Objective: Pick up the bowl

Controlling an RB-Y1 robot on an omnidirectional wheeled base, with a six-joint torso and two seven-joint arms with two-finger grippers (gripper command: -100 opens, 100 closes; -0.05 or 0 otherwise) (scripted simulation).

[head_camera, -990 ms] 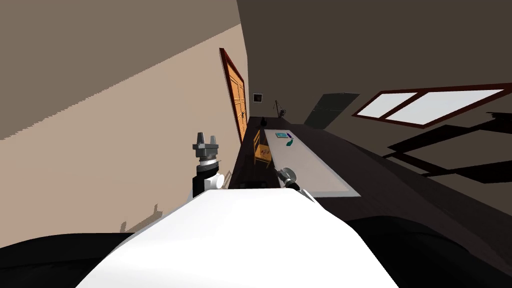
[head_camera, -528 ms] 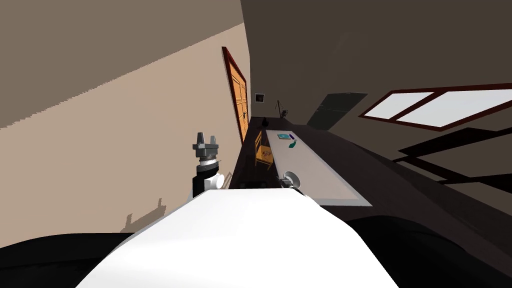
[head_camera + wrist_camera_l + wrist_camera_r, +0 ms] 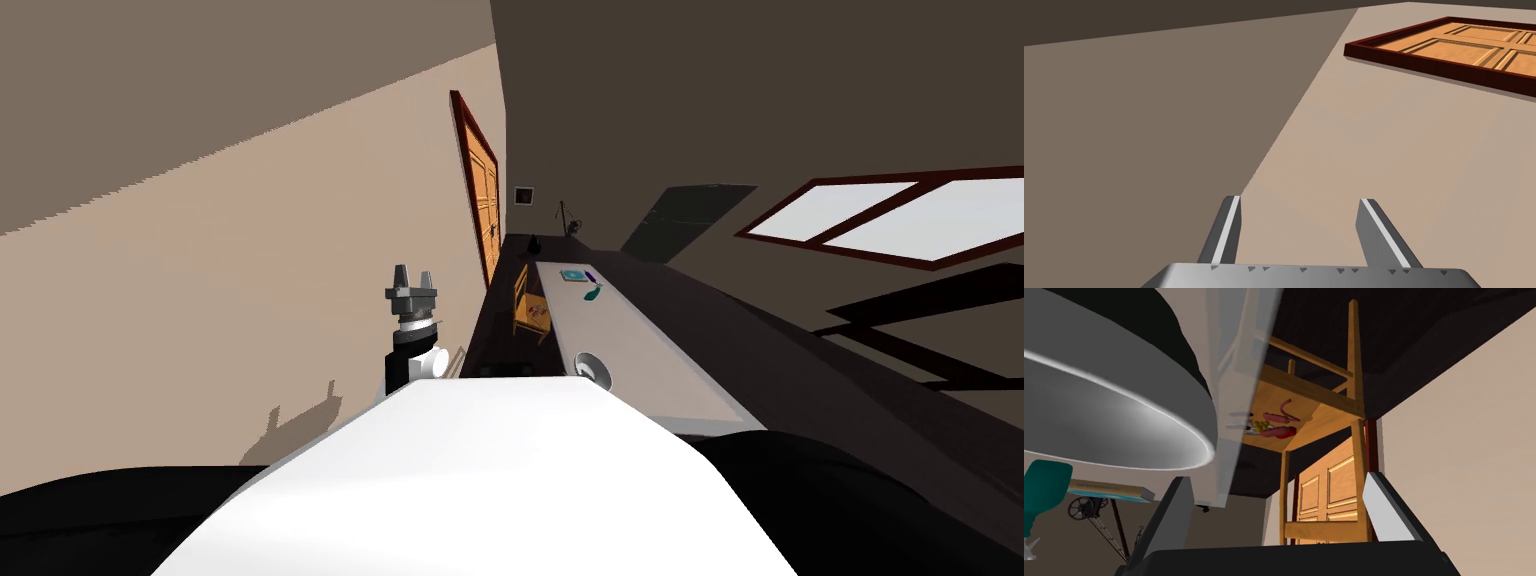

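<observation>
While the right end effector [image 3: 1276,478] stands spread, the bowl [image 3: 1099,413] lies close beside it, ungripped.

bowl [image 3: 1099,413]: cut off at edge | far tabletop items [image 3: 573,275]: too small to name

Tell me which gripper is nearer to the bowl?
Right. The right gripper is close beside the bowl, open, not around it; the left gripper is raised apart, by the beige wall.

The bowl [image 3: 592,367] — plain white, round, mouth up — sits at the near end of the pale bench [image 3: 645,345], just below centre frame.
</observation>
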